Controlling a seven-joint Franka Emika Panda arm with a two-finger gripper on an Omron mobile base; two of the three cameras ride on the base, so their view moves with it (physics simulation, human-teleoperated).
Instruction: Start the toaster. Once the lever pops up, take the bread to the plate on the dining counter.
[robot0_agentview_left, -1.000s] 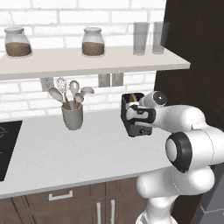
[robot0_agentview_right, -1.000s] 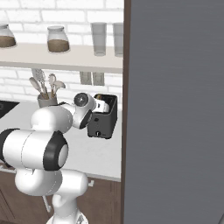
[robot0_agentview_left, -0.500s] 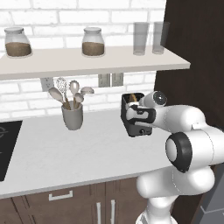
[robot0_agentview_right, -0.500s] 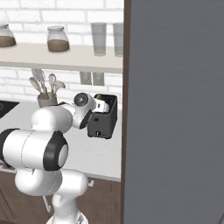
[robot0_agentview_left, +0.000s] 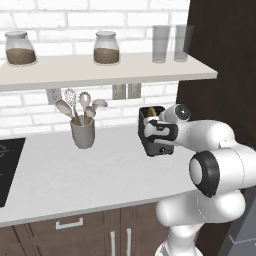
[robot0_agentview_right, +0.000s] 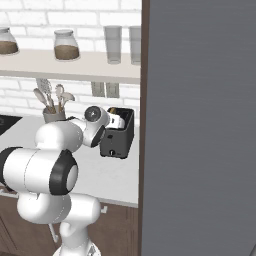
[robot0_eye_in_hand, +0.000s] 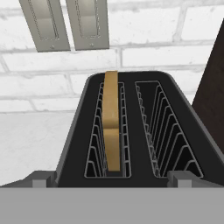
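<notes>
1. Toaster (robot0_agentview_left: 159, 142) — small dark box on the white tabletop (robot0_agentview_left: 90, 175), close to the brick wall and just beside the dark tall cabinet (robot0_agentview_left: 225, 65); small round knob low on its front
2. Bread (robot0_eye_in_hand: 112, 118) — tan slice standing on edge in the left slot as the hand view shows it, top edge rising above the slot rim; the right slot holds only its wire rack
3. From the left base view a brown edge of the slice (robot0_agentview_left: 152, 111) pokes up over the toaster top
4. Gripper (robot0_eye_in_hand: 112, 178) — released, jaws spread wide, one grey tip at each lower corner of the toaster top; nothing between them, poised just above the toaster's near end
5. Arm reaches across the tabletop, hand level with the toaster top (robot0_agentview_right: 118, 135)
6. Utensil cup (robot0_agentview_left: 83, 133) — grey, with spoons and a whisk, well apart to the toaster's left
7. Two light switches (robot0_eye_in_hand: 65, 22) on the brick behind the toaster, a little to its left
8. Shelf (robot0_agentview_left: 100, 70) above carries two jars and two glasses
</notes>
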